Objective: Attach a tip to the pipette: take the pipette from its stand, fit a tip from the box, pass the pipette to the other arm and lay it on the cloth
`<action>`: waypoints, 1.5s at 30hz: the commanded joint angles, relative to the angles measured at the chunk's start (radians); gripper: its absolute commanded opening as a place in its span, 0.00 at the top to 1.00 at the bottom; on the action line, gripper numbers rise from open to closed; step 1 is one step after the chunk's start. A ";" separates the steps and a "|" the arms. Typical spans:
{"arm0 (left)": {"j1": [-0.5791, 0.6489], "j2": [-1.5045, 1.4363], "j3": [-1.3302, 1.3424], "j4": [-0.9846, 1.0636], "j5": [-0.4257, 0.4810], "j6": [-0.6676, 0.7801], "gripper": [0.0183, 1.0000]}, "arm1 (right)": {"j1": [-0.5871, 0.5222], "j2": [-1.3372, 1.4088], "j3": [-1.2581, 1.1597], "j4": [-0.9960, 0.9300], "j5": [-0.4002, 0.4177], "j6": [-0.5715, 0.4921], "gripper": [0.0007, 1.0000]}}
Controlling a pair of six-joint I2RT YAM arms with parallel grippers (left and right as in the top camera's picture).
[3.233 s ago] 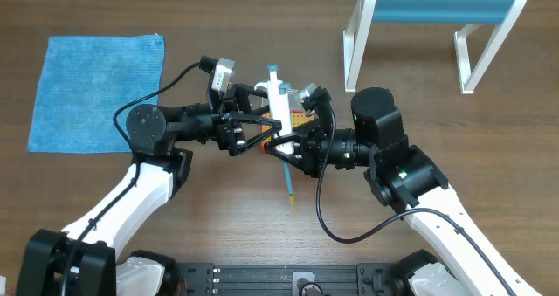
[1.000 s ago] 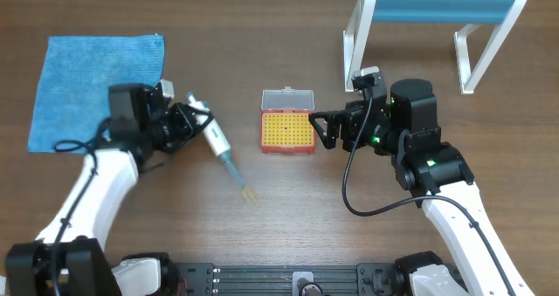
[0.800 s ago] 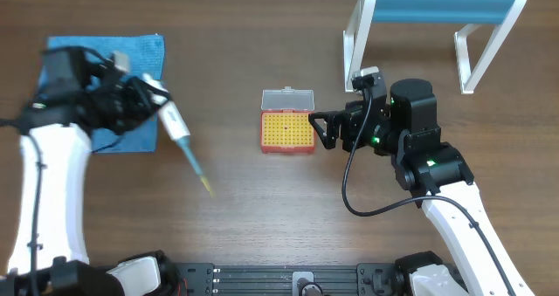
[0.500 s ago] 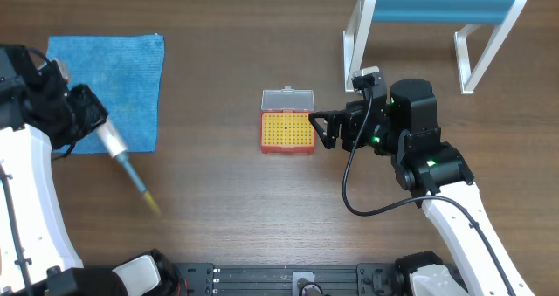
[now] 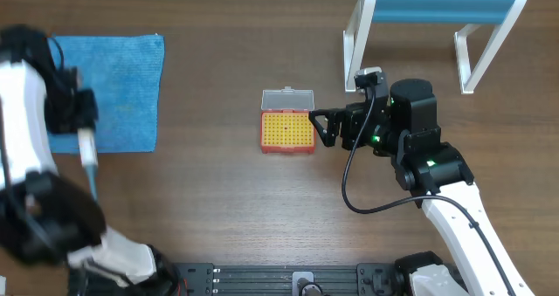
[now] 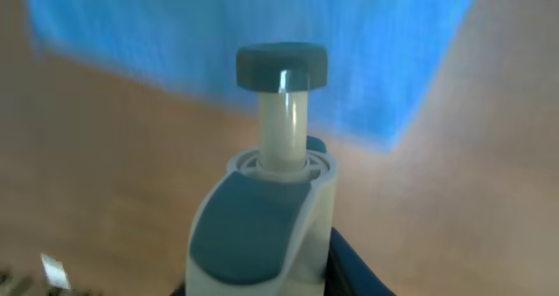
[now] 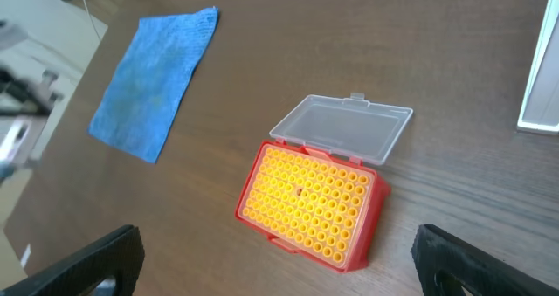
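My left gripper (image 5: 77,113) is shut on the white and grey-blue pipette (image 5: 87,149), held over the middle of the blue cloth's near edge. Its tip end points toward the table's front. In the left wrist view the pipette's plunger (image 6: 281,65) and body (image 6: 260,235) stand close up, with the cloth (image 6: 262,34) beyond them. My right gripper (image 5: 325,127) hangs open and holds nothing, just right of the red tip box (image 5: 286,132). From the right wrist the tip box (image 7: 310,210) shows rows of yellow tips and its clear lid (image 7: 342,127) folded back.
A white and blue pipette stand (image 5: 437,6) rises at the back right, one white leg (image 7: 537,69) showing in the right wrist view. The cloth (image 7: 157,76) lies far from the box. Bare brown table (image 5: 218,200) stretches between cloth and box.
My left arm swung left, carrying the pipette from the table's middle to the middle of the cloth's near edge. The right arm let go of the pipette, drew back and then stayed open beside the box.
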 commanded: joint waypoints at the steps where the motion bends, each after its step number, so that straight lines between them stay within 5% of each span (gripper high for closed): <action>1: 0.001 0.362 0.627 -0.151 0.021 0.063 0.99 | 0.002 -0.005 0.013 0.000 0.012 0.047 0.00; 6: -0.002 0.676 1.115 -0.243 0.027 0.093 0.99 | 0.002 -0.005 0.013 0.000 0.012 0.055 0.00; 15: -0.006 0.772 1.081 -0.098 0.006 0.239 0.99 | 0.032 -0.005 0.013 0.000 0.012 0.073 0.00; 20: -0.008 0.773 1.037 -0.013 0.097 0.266 0.99 | 0.069 -0.005 0.013 0.001 0.012 0.082 0.00; 29: -0.065 0.773 0.855 0.096 0.110 0.272 0.99 | 0.069 -0.005 0.013 0.041 0.013 0.107 0.00; 37: -0.080 0.776 0.845 0.134 0.002 0.219 0.99 | 0.069 -0.005 0.013 0.055 0.013 0.107 0.01; 45: -0.054 0.820 0.845 0.110 0.018 0.205 0.99 | 0.069 -0.005 0.013 0.055 0.013 0.127 0.00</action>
